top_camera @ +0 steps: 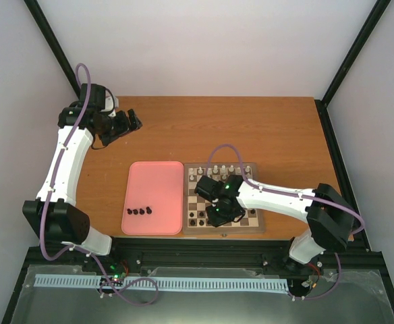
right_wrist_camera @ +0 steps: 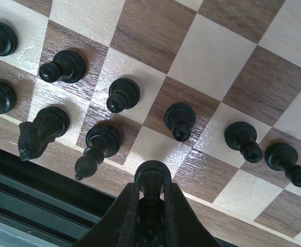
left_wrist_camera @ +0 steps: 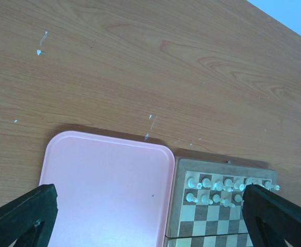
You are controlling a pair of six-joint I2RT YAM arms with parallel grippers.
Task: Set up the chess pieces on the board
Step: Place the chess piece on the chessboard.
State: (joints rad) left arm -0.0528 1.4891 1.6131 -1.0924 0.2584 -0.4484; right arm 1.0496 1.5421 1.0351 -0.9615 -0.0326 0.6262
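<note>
Wooden tabletop (top_camera: pixel 251 128): right tool (right_wrist_camera: pixel 151 193) clenched a black piece (right_wrist_camera: pixel 152 175) over the board (right_wrist_camera: pixel 217 56) edge rank, evidently for placement; left tool (top_camera: pixel 133 123) parked aside, released.

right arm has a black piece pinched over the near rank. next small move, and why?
Likely ease straight down, then open the right gripper. It is shut on a black piece above the board's near rank, next to a standing tall piece; contact with the square cannot be told. Other loose pieces wait on the pink tray.
</note>
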